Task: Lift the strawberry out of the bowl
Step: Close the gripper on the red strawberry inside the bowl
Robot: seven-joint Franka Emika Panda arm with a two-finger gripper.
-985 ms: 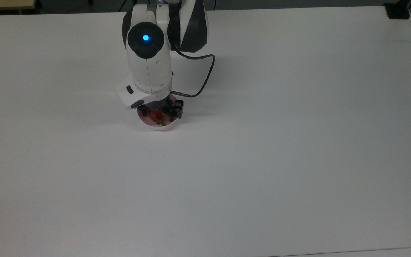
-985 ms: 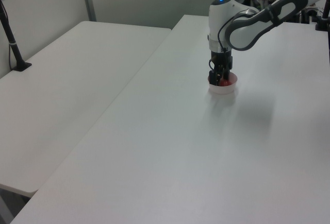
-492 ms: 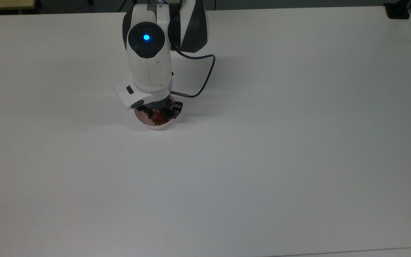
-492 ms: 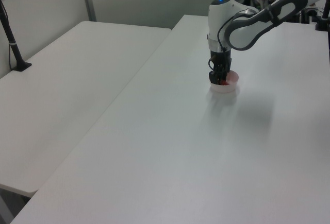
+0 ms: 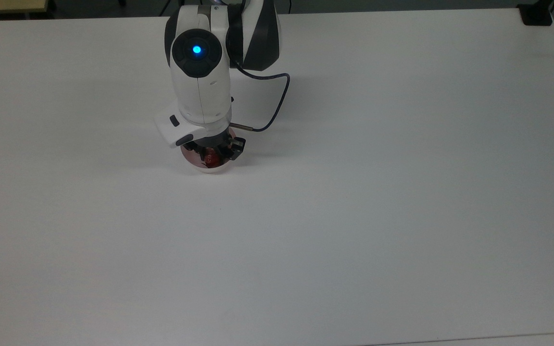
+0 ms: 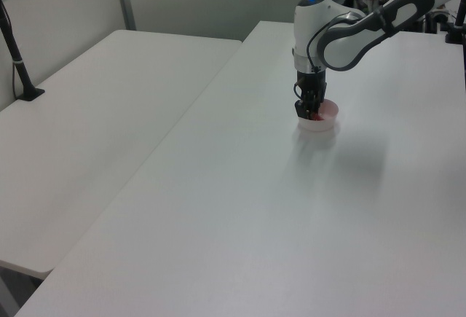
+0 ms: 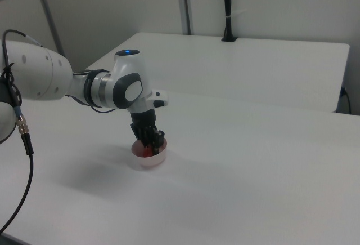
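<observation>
Grasp made, lift not yet begun

The black fingers (image 5: 215,154) pinched the small glossy red strawberry (image 5: 212,157) inside the pale pink plastic bowl (image 5: 208,166) on the white worktop (image 5: 354,192); raising it remained.

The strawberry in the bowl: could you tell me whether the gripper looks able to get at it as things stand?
Probably yes: the gripper is already down inside the bowl, right at the strawberry, with nothing between them.

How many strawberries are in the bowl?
1: the strawberry lies inside the bowl, between the gripper fingers. The arm covers part of the bowl, so another could be hidden.
</observation>
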